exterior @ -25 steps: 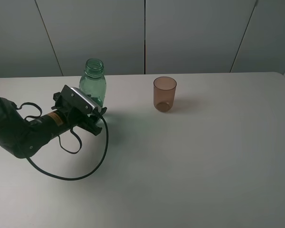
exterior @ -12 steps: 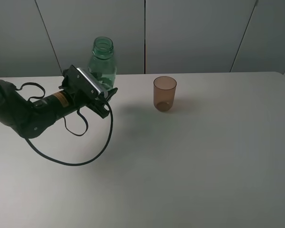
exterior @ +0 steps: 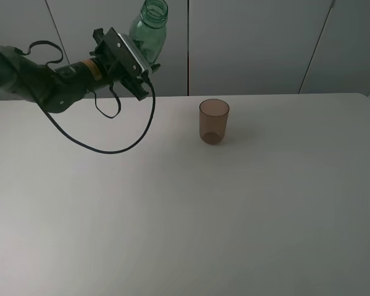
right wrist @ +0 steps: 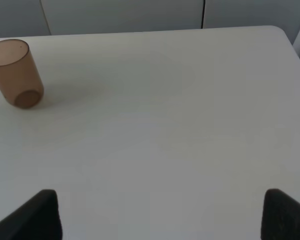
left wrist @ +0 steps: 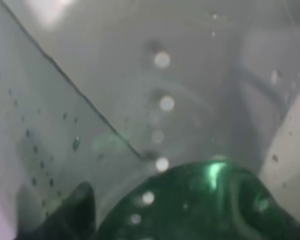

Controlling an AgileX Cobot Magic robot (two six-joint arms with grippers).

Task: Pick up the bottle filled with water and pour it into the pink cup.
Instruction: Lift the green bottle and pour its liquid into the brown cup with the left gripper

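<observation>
Bottle aloft, pour not yet begun

Left of centre in the high view, your left gripper is clamped on the bottle. The bottle hangs well above the tabletop, its open mouth up and leaning slightly to the right. The left wrist view gives you only green plastic close to the lens, blurred and spotted with droplets, so you cannot judge the water level there.

To the right of the bottle, lower and well apart from it, the pink cup stands upright on the tabletop and looks empty. Further right, the right gripper shows only in its own wrist view, its jaws spread wide and holding nothing.

You appear to be in the carry step. The next move calls for bringing the bottle's mouth over the cup's rim before tipping, then tilting slowly. The bottle is uncapped and the cup narrow, so an early tilt could spill.

As for writing, a yellow band sits just behind the left gripper, too small to read. Neither bottle nor cup shows a label.
</observation>
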